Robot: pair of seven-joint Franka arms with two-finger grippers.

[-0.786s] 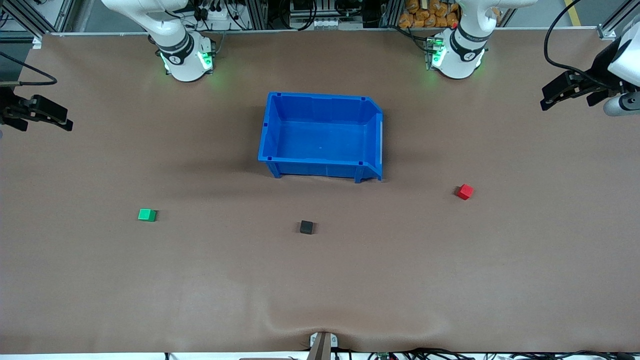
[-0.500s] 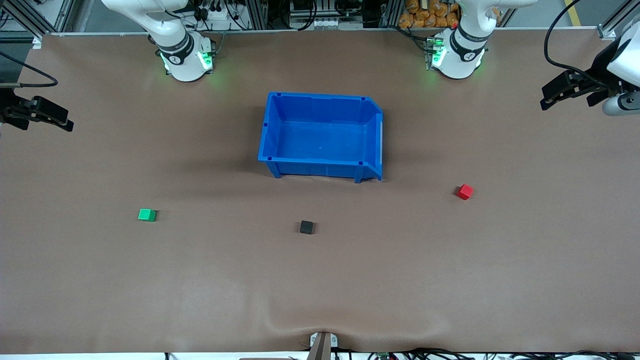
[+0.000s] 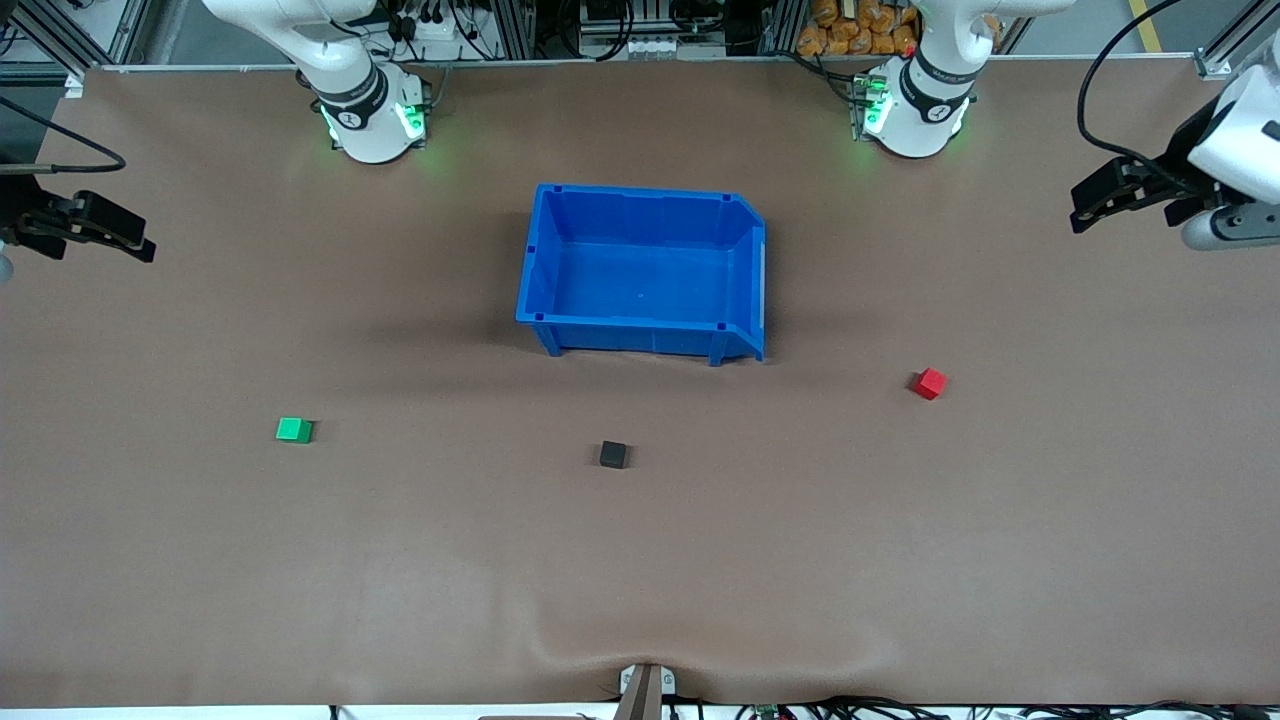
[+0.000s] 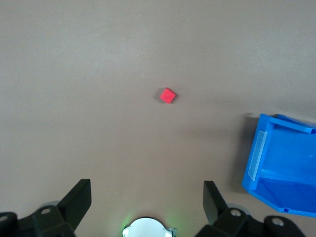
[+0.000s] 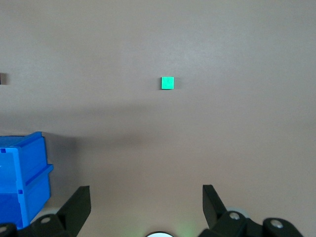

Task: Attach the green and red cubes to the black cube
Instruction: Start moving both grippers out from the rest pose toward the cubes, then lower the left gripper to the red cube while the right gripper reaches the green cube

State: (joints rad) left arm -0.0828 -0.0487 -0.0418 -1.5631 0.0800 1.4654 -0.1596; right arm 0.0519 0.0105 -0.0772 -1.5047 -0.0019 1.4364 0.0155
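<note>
The black cube [image 3: 613, 454] sits on the brown table nearer to the front camera than the blue bin. The green cube [image 3: 294, 430] lies toward the right arm's end, and also shows in the right wrist view [image 5: 167, 83]. The red cube [image 3: 929, 383] lies toward the left arm's end, and also shows in the left wrist view [image 4: 168, 95]. My left gripper [image 3: 1120, 210] [image 4: 146, 190] is open and empty, up over the table's left-arm end. My right gripper [image 3: 105, 252] [image 5: 146, 190] is open and empty, up over the right-arm end. The black cube shows at the edge of the right wrist view [image 5: 2, 78].
An empty blue bin [image 3: 645, 340] stands mid-table between the two arm bases. It also shows in the left wrist view [image 4: 281, 168] and the right wrist view [image 5: 22, 177]. The cubes lie well apart on open mat.
Both grippers have shifted slightly inward over the table ends. The cubes and the bin have not moved.
</note>
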